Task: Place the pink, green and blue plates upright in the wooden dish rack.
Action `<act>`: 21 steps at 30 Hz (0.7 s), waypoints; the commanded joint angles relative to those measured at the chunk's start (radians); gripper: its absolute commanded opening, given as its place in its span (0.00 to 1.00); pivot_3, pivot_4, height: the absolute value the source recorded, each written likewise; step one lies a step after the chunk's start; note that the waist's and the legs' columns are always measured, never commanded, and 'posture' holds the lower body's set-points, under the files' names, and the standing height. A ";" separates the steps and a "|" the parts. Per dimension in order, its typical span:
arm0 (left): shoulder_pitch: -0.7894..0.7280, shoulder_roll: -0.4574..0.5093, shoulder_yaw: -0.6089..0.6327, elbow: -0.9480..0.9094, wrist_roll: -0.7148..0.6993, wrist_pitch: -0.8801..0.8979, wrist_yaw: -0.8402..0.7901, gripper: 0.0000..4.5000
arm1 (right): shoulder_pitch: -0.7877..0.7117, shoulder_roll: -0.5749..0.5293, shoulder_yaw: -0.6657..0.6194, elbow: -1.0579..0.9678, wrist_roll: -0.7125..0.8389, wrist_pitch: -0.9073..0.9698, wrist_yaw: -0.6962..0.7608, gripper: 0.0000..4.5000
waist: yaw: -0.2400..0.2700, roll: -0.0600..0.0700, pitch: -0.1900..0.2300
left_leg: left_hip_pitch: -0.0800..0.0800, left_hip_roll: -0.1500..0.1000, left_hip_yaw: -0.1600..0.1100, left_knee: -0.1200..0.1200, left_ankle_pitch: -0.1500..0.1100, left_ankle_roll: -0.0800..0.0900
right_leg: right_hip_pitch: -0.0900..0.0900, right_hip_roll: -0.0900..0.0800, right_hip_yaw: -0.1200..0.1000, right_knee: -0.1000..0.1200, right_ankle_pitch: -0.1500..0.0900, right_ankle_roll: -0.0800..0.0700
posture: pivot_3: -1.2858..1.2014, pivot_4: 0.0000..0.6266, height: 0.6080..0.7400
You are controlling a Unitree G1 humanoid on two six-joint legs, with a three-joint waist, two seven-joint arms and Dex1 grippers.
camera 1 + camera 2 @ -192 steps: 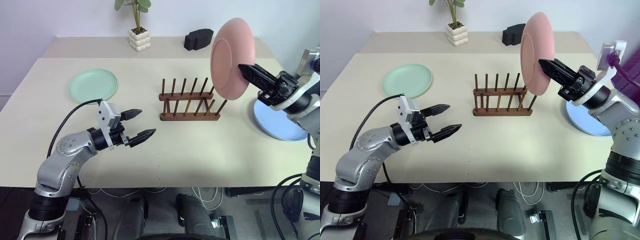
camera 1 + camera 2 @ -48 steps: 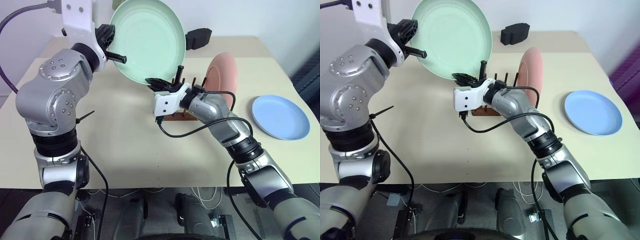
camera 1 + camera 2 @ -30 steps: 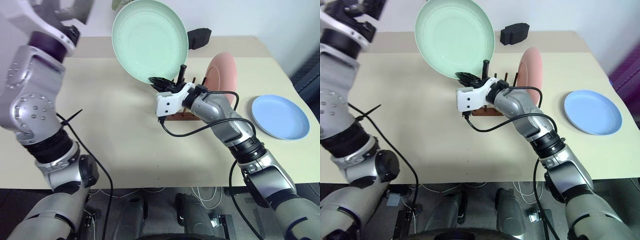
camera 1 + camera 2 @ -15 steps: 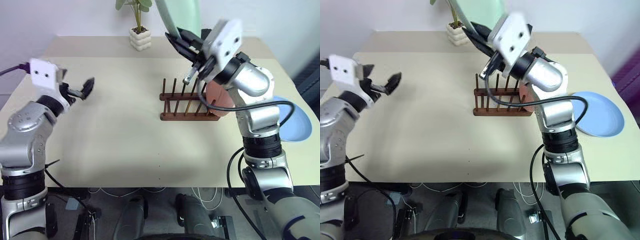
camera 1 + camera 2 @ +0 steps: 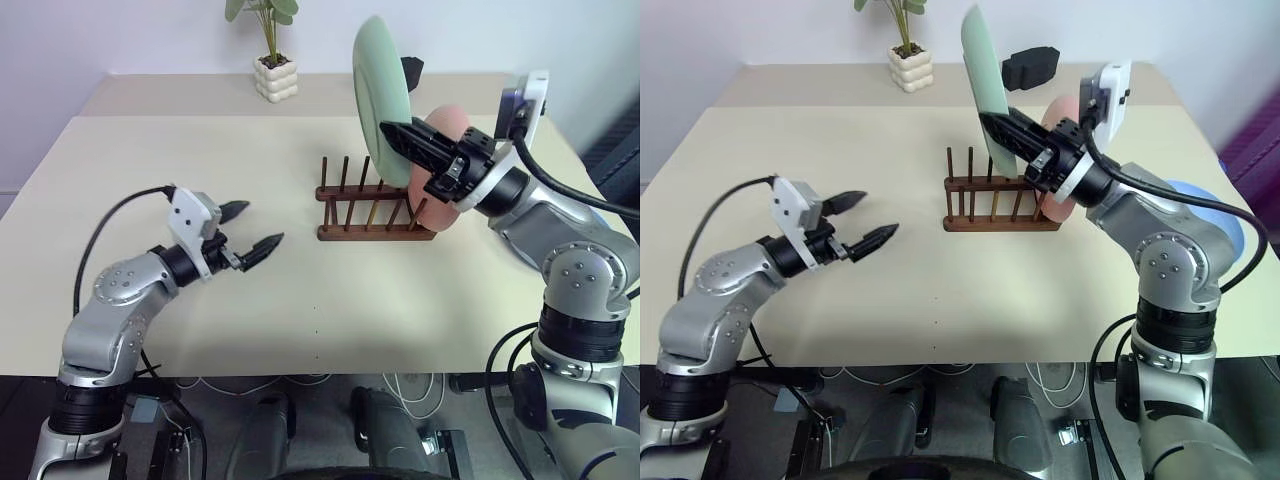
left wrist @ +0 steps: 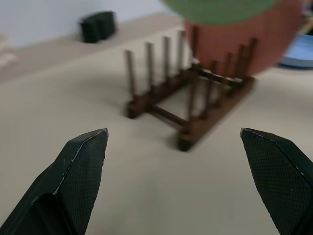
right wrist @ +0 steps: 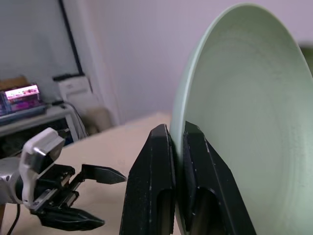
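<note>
The pale bench carries everything, and the biggest things on or above it are the three plates. The green plate is held upright and edge-on in the air above the right end of the wooden dish rack, clear of the pegs, its rim pinched between the closed jaws of the right gripper; in the right wrist view the two black fingers sit on either side of the plate's edge. The pink plate stands on edge at the rack's right end, just behind and below the green one, partly hidden by the right arm. The blue plate lies flat on the bench to the right of the rack — only a sliver of it shows past the right arm. The rack itself stands near the middle of the bench, its dark pegs upright, the slots to the left of the pink plate empty. The left gripper hovers low over the bench well left of the rack, pointing toward it, jaws spread wide and holding nothing. At the far edge stand a small potted plant in a white knobbly pot and a black lumpy block.
</note>
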 commanded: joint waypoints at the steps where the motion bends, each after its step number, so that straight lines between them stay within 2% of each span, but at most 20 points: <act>1: -0.008 -0.012 -0.013 -0.059 -0.027 -0.005 -0.011 0.99 | -0.041 0.013 -0.088 0.011 0.132 0.024 -0.081 0.00 | 0.001 0.000 0.000 | 0.000 0.000 0.000 0.000 0.000 0.000 | 0.000 0.000 0.000 0.000 0.000 0.000 | 0.52 0.24 0.97; 10: -0.005 -0.018 -0.027 -0.055 -0.020 -0.001 0.000 0.99 | -0.060 0.008 -0.118 0.089 0.250 0.071 -0.197 0.00 | 0.000 0.000 0.000 | 0.000 0.000 0.000 0.001 0.000 0.001 | 0.000 0.000 0.000 0.000 0.000 0.001 | 0.52 0.24 0.97; 21: 0.008 -0.023 -0.035 -0.064 -0.018 -0.001 0.008 0.99 | -0.052 0.024 -0.105 0.110 0.308 0.070 -0.293 0.00 | 0.000 0.000 0.000 | 0.000 0.000 0.000 0.001 0.000 0.001 | 0.000 0.000 0.000 0.000 0.000 0.001 | 0.52 0.24 0.97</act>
